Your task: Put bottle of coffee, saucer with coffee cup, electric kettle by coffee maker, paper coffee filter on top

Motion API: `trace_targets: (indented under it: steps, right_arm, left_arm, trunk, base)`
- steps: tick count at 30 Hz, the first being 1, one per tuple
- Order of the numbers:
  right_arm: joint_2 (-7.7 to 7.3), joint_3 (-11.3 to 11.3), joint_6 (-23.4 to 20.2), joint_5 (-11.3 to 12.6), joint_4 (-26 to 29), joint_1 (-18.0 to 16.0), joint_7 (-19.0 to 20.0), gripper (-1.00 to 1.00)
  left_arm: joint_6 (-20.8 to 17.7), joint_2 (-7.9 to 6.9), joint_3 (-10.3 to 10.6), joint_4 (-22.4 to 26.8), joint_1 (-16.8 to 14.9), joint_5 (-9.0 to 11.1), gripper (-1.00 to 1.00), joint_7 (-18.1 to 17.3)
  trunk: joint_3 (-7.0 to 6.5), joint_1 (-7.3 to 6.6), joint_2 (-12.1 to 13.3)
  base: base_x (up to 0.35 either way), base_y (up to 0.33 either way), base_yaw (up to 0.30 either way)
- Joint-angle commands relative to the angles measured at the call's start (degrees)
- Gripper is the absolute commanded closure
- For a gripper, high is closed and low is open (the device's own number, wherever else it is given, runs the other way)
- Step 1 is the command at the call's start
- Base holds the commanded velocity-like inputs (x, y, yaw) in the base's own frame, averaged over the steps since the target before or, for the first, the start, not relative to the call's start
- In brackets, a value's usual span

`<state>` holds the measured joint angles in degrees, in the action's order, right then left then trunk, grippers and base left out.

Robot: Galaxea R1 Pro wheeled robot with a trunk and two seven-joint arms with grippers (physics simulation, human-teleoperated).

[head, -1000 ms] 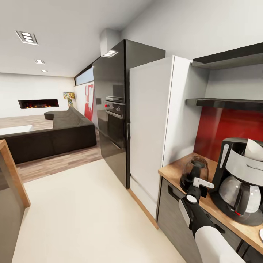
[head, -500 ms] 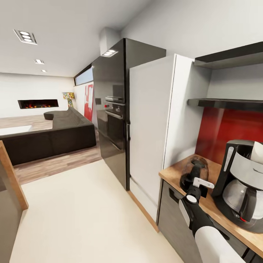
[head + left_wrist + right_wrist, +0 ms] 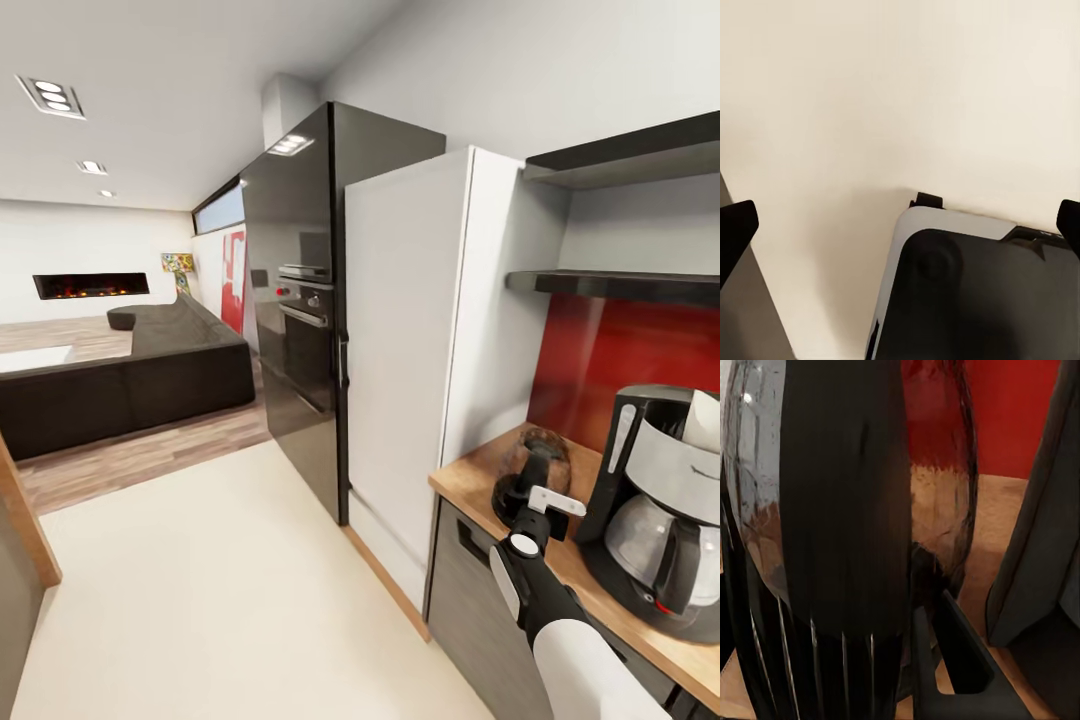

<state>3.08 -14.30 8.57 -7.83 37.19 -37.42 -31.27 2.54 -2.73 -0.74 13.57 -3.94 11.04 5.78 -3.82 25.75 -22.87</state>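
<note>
The electric kettle [image 3: 533,458], dark and smoky, stands near the left end of the kitchen countertop [image 3: 470,482]. My right gripper [image 3: 520,492] is shut on its black handle, which looms up close in the right wrist view [image 3: 840,510]. Just right of the kettle stands the black and silver coffee maker [image 3: 655,515] with the white paper coffee filter [image 3: 704,420] on top. Two black kitchen shelves [image 3: 620,284] hang above, bare where visible. My left gripper [image 3: 900,225] hangs open over the cream floor.
A tall white cabinet [image 3: 410,350] and a black oven column [image 3: 295,320] line the wall left of the counter. A dark sofa [image 3: 120,385] sits far back. The wooden island's edge [image 3: 22,520] is at the left. My base [image 3: 975,292] is below the left gripper.
The whole view has shifted slightly as the camera moved. My right gripper stays on the kettle's handle, and the kettle and coffee maker keep their places on the counter.
</note>
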Motion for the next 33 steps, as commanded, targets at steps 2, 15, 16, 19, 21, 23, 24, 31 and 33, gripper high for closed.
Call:
trace_targets:
  steps: [2, 15, 16, 19, 21, 23, 24, 31, 33]
  right_arm:
    - [0.08, -0.3, 0.1, -0.9, 0.0, 0.0, 0.0, 1.0]
    - [0.07, -0.3, 0.1, -0.9, 0.1, 0.0, 0.0, 1.0]
    - [0.08, -0.3, 0.1, -0.9, 0.1, 0.0, 0.0, 1.0]
    - [0.08, -0.3, 0.1, -0.9, 0.1, 0.0, 0.0, 1.0]
    - [0.08, -0.3, 0.1, -0.9, 0.0, 0.0, 0.0, 1.0]
    - [0.08, -0.3, 0.1, -0.9, 0.0, -0.1, 0.0, 1.0]
    - [0.08, -0.3, 0.1, -0.9, 0.0, -0.1, 0.0, 1.0]
    - [0.08, -0.3, 0.1, -0.9, 0.0, 0.0, 0.0, 1.0]
    - [0.06, -0.3, 0.1, -0.9, 0.0, 0.0, 0.0, 1.0]
  left_arm:
    - [0.2, 0.01, -0.1, 0.0, 0.0, 0.4, -1.0, 0.0]
    - [0.2, 0.01, -0.1, -0.1, 0.0, 0.4, -1.0, 0.0]
    - [0.2, 0.01, -0.1, -0.1, 0.0, 0.4, -1.0, 0.0]
    - [0.2, 0.01, -0.1, -0.1, 0.0, 0.4, -1.0, 0.0]
    - [0.2, 0.01, -0.1, -0.1, 0.0, 0.4, -1.0, 0.0]
    - [0.2, 0.01, -0.1, -0.1, 0.0, 0.4, -1.0, 0.0]
    - [0.2, 0.01, -0.1, -0.1, 0.0, 0.4, -1.0, 0.0]
    - [0.2, 0.01, -0.1, -0.1, 0.0, 0.4, -1.0, 0.0]
    - [0.2, 0.01, -0.1, -0.1, 0.0, 0.4, -1.0, 0.0]
  trunk:
    - [0.02, 0.03, 0.0]
    - [-0.06, 0.03, 0.0]
    - [-0.06, 0.03, 0.0]
    - [-0.07, 0.03, 0.0]
    - [-0.07, 0.03, 0.0]
    - [-0.07, 0.03, 0.0]
    - [-0.07, 0.03, 0.0]
    - [-0.07, 0.03, 0.0]
    - [-0.07, 0.03, 0.0]
  base:
    - [0.073, 0.0, 0.0]
    - [0.047, -0.019, -0.073]
    - [0.008, -0.004, -0.019]
    - [0.003, -0.001, -0.006]
    - [0.054, 0.0, -0.001]
    - [0.118, 0.0, -0.001]
    - [0.107, 0.0, 0.0]
    - [0.025, 0.0, 0.0]
    - [0.002, 0.0, 0.0]
